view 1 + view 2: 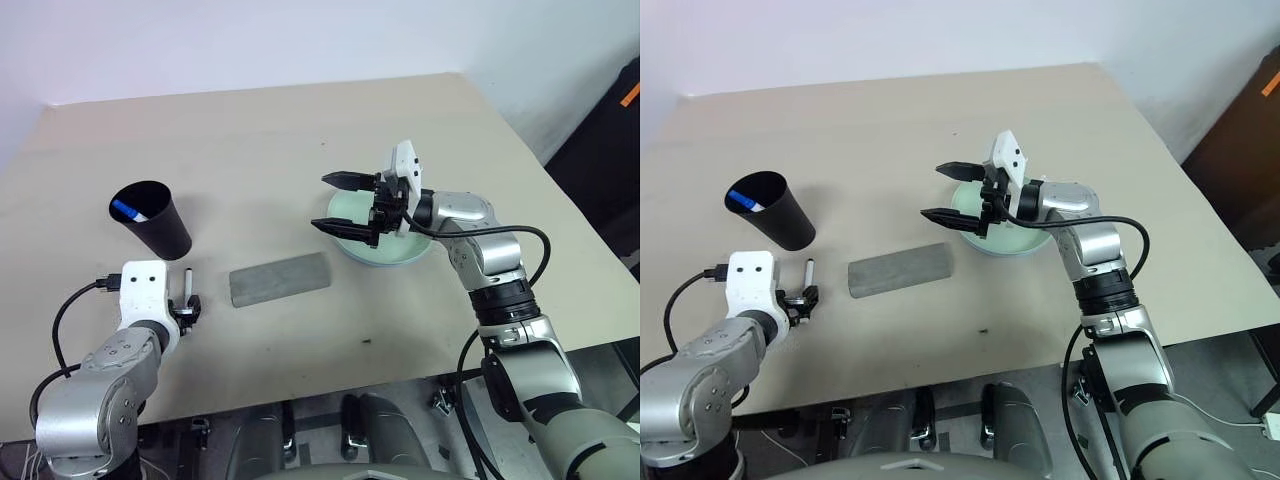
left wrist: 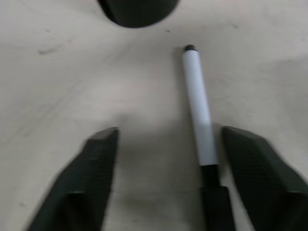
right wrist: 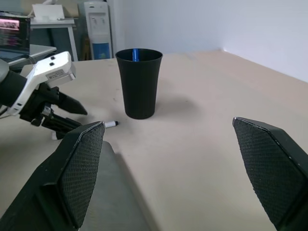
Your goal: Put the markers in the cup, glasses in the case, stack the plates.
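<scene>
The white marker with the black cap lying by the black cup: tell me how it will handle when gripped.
The thin white black-capped marker is round and lies flat, so a nudge may roll it. Probably stiff and light; its smooth barrel might slip.

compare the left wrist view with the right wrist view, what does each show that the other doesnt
Left wrist view: the black-capped marker seen close, lying between the open left pincer fingers, nearer one of them. Right wrist view: the blue marker poking above the cup's rim, the grey case, and the wide-open right pincer. Both show the black cup and the tan table.
</scene>
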Action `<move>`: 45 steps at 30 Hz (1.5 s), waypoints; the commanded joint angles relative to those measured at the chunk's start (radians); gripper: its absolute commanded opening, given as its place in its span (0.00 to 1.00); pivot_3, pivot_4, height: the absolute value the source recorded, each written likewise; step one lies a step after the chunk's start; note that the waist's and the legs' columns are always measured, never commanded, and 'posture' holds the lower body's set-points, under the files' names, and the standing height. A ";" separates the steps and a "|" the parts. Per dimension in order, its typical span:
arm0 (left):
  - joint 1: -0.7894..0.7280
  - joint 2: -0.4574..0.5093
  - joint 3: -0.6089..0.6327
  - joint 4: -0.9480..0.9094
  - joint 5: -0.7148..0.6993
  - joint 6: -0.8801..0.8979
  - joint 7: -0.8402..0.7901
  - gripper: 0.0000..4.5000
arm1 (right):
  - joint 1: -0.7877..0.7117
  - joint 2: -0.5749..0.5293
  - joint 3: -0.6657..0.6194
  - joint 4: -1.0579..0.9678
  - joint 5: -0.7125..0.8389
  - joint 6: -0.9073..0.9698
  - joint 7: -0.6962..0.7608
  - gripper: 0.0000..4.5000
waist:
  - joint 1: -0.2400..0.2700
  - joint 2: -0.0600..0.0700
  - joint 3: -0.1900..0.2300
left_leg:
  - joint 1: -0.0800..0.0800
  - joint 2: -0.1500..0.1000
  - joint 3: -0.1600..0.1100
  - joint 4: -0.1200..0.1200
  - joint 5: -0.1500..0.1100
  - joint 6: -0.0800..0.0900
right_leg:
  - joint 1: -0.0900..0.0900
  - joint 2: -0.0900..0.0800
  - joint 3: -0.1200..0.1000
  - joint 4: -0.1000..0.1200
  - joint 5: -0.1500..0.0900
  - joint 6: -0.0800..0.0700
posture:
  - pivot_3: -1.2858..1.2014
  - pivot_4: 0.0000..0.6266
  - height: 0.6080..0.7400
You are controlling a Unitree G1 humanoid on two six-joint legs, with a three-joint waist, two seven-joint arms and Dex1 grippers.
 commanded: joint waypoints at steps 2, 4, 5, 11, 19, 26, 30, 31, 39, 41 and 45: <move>0.005 0.010 0.018 -0.023 0.016 0.080 -0.031 0.39 | -0.020 0.003 -0.012 -0.007 -0.004 -0.030 -0.010 1.00 | -0.001 0.000 0.000 | 0.000 0.000 0.000 0.000 0.000 0.000 | 0.000 0.000 0.000 0.000 0.000 0.000 | 0.52 0.24 1.00; 0.020 0.003 0.016 -0.029 0.017 0.083 -0.039 0.23 | -0.018 0.004 -0.010 -0.005 -0.010 -0.036 -0.014 1.00 | -0.004 0.000 0.000 | 0.000 0.000 0.000 0.000 0.000 0.000 | 0.000 0.000 0.000 0.000 0.000 0.000 | 0.52 0.24 1.00; 0.031 0.006 0.011 -0.033 0.018 0.083 -0.040 0.15 | -0.016 0.002 -0.005 -0.002 -0.018 -0.040 -0.017 1.00 | -0.004 0.000 0.000 | 0.000 0.000 0.000 -0.001 0.000 0.000 | 0.000 0.000 0.000 0.000 0.000 0.000 | 0.52 0.24 1.00; 0.014 0.015 0.022 -0.023 0.041 0.083 -0.047 0.00 | -0.007 0.004 0.003 0.005 -0.041 -0.055 -0.026 1.00 | -0.003 0.000 0.000 | 0.001 0.000 0.000 -0.001 0.000 0.000 | 0.000 0.000 0.000 0.000 0.002 -0.003 | 0.52 0.24 1.00; 0.002 0.116 -0.064 0.025 0.042 -0.279 -0.159 0.00 | -0.018 -0.004 0.001 0.001 -0.044 -0.053 -0.020 1.00 | 0.001 0.000 0.000 | 0.001 0.000 0.000 -0.001 0.000 0.000 | -0.001 0.000 0.000 0.001 0.002 -0.004 | 0.52 0.24 1.00; 0.006 0.122 -0.082 0.098 -0.009 -0.540 -0.308 0.00 | -0.002 -0.023 -0.006 -0.042 -0.033 -0.028 -0.012 1.00 | 0.002 0.000 0.000 | -0.002 0.000 0.000 -0.001 0.000 0.000 | -0.001 -0.001 0.000 -0.002 0.002 -0.005 | 0.52 0.24 1.00; -0.035 0.096 -0.083 0.176 -0.029 -0.828 -0.413 0.00 | 0.007 -0.036 -0.011 -0.070 -0.027 -0.012 -0.020 1.00 | 0.003 0.000 0.000 | -0.002 0.000 0.000 -0.002 0.000 0.000 | -0.002 -0.001 0.000 -0.002 0.002 -0.005 | 0.52 0.24 1.00; -0.049 0.094 -0.086 0.193 -0.038 -0.880 -0.441 0.00 | 0.010 -0.039 -0.013 -0.079 -0.025 -0.007 -0.022 1.00 | 0.003 0.000 0.000 | -0.002 0.000 0.000 -0.002 0.000 0.000 | -0.002 -0.001 0.000 -0.002 0.002 -0.005 | 0.52 0.24 1.00; -0.229 0.081 -0.074 0.364 0.007 -1.263 -0.467 0.00 | 0.028 -0.058 -0.019 -0.135 -0.013 0.033 -0.036 1.00 | 0.003 0.000 0.000 | -0.002 0.000 0.001 -0.001 0.000 0.000 | -0.001 0.000 0.000 -0.002 0.002 -0.004 | 0.52 0.24 1.00; -0.251 0.099 -0.075 0.408 0.057 -1.344 -0.451 0.00 | 0.031 -0.060 -0.020 -0.146 -0.007 0.041 -0.039 1.00 | 0.001 0.000 0.000 | -0.002 0.000 0.001 -0.001 0.001 0.002 | -0.001 0.000 0.000 -0.002 0.003 -0.003 | 0.52 0.24 1.00; -0.301 0.122 -0.049 0.499 0.093 -1.496 -0.429 0.00 | 0.039 -0.066 -0.029 -0.174 0.025 0.074 -0.036 1.00 | 0.003 0.000 0.000 | -0.002 0.000 0.001 -0.002 0.002 0.003 | -0.002 0.001 -0.001 -0.001 0.003 -0.003 | 0.52 0.24 1.00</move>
